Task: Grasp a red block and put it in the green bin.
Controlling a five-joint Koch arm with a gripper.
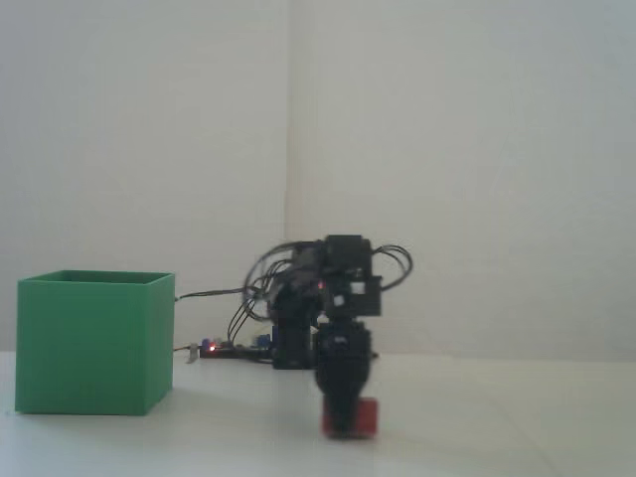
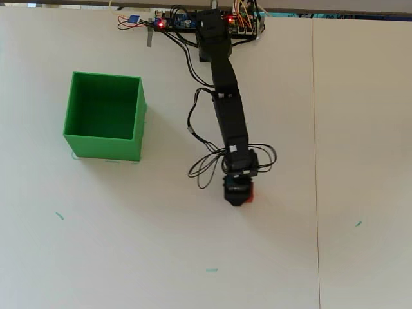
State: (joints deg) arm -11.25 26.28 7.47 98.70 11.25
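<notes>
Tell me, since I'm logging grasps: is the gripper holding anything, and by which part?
Seemingly the red block: the gripper covers its left part in the fixed view, but the jaws are hidden, so a firm hold cannot be confirmed.

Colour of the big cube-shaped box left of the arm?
Bright green cube-shaped box, plain matte walls; clearest in the overhead view.
</notes>
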